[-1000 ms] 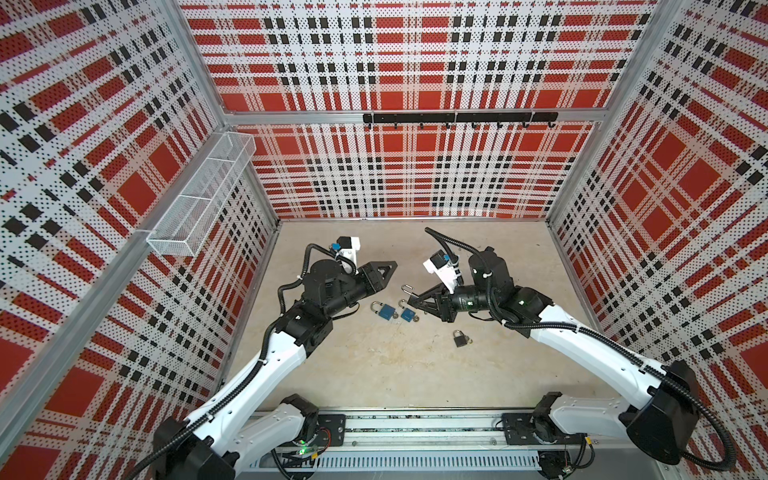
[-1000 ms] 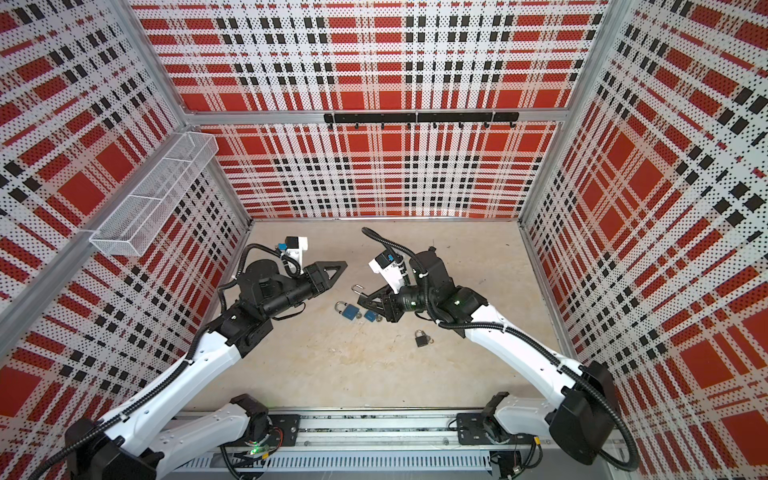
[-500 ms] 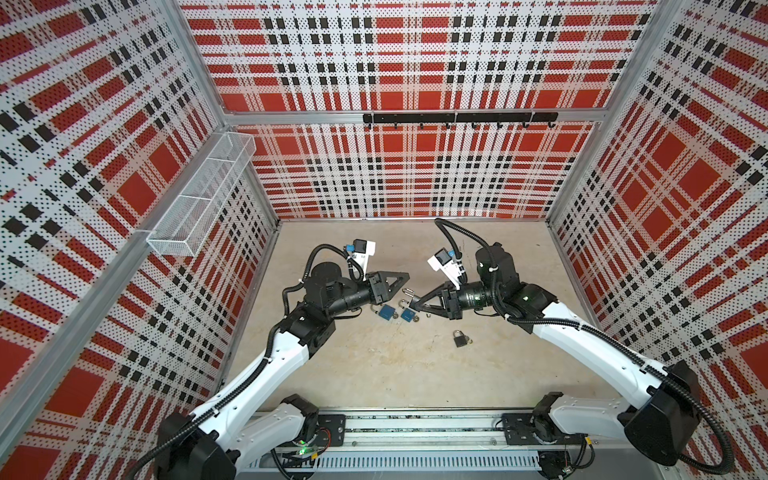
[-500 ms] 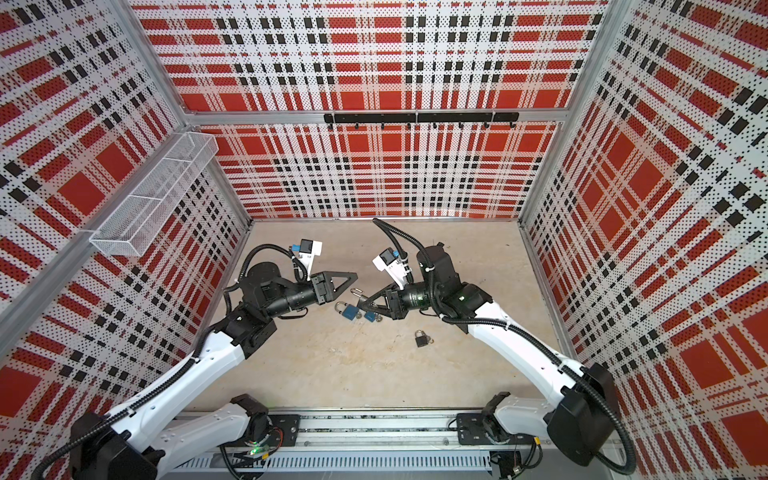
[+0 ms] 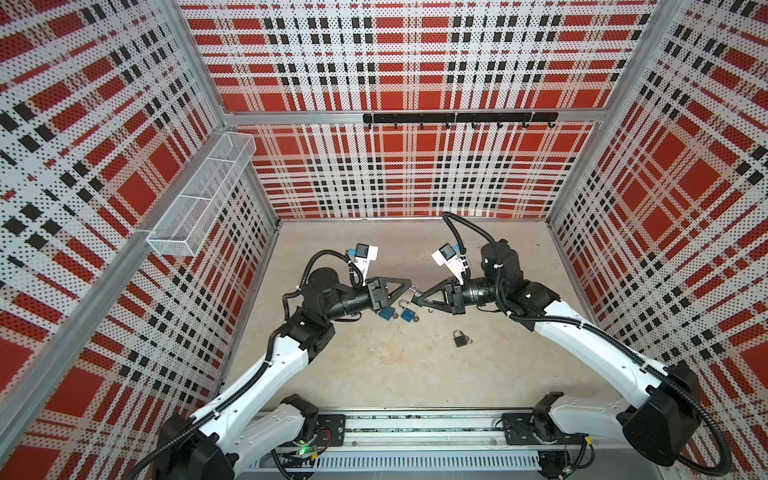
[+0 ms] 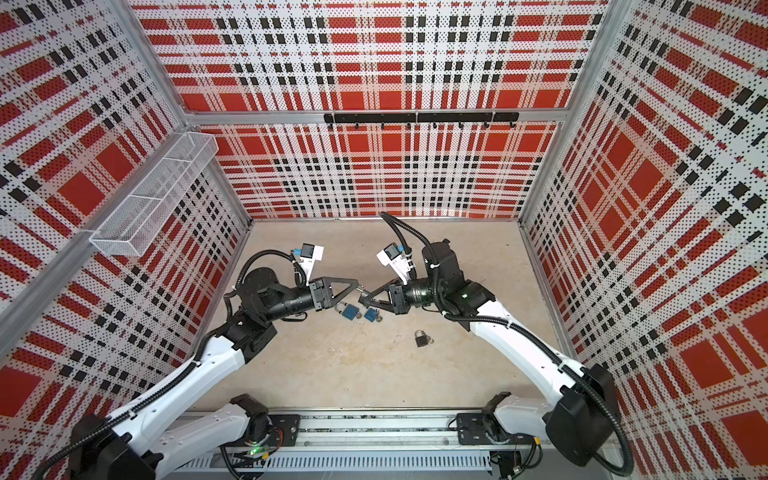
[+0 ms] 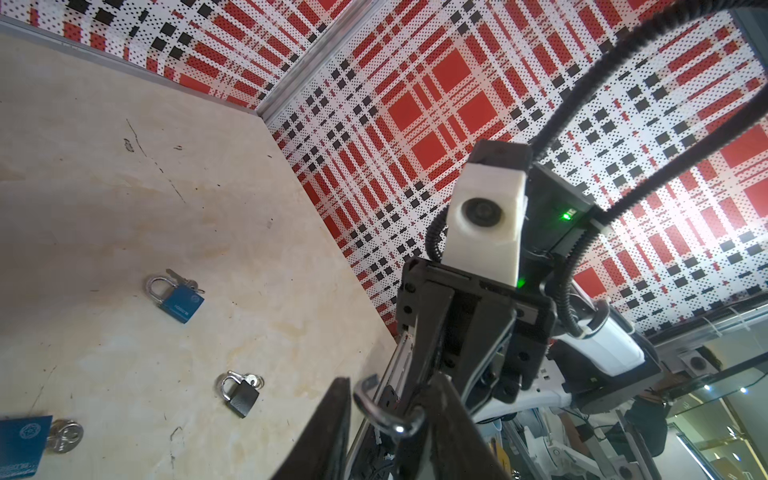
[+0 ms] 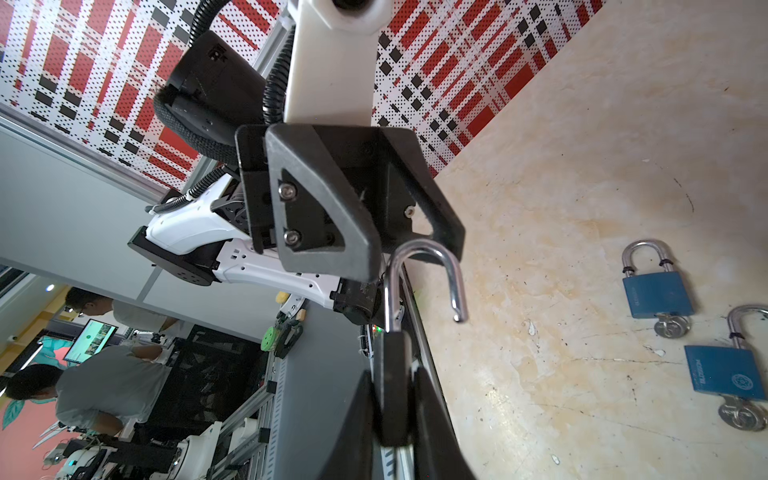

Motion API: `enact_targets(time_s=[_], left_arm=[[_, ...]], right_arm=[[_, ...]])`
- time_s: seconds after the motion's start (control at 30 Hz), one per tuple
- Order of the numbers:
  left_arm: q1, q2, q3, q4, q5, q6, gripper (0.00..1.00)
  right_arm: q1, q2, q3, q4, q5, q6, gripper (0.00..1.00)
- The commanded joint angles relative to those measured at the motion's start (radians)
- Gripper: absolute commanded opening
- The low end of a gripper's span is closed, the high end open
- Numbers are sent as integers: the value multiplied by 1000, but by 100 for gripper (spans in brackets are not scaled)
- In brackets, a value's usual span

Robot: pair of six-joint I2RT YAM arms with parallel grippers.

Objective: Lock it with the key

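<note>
At the black padlock [image 8: 392,399] both grippers meet, in the air over the beige floor [image 5: 415,374]. The right gripper [image 5: 417,296] pinches the body of this padlock between its two fingers, so that the right wrist view shows the body edge-on. The silver shackle [image 8: 456,286] stands swung open, with its free leg out of the body. The left gripper [image 5: 409,286] faces the black padlock from the opposite side, tip to tip with the right one in both top views. Its jaws are partly spread, and in the left wrist view the curved shackle lies between its fingers [image 7: 332,419] (whether the metal touches a finger, I cannot tell). A key in the black padlock I cannot see, because the right fingers hide the bottom of the body.

Just below the black padlock, two blue padlocks [image 5: 386,312] [image 5: 408,316] lie on the floor, side by side and near each other. Each one has a silver key [image 8: 671,326] at its bottom end. A small dark padlock [image 5: 459,340] lies farther from the black padlock, on the side of the right arm (something silver lies at its shackle, too small to name).
</note>
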Motion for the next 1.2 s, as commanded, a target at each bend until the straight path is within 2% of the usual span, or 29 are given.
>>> enact_targets(time_s=[0.0,0.13,0.37,0.7,1.17], left_arm=[[9,-23,-16,49,18,-15,35],[35,-38,-29,55,-36,-15,36],[23,6,0,129,-65,-42,36],[-26,94,31,200,-16,-75,36],[-21,29,-35,188,11,-96,35]], right_arm=[[-14,10,2,94,-38,36,0],[-15,18,-2,107,-48,51,0],[-14,23,-17,110,-46,54,0],[-14,20,-18,106,-42,48,0],[-16,51,23,51,-30,8,0]])
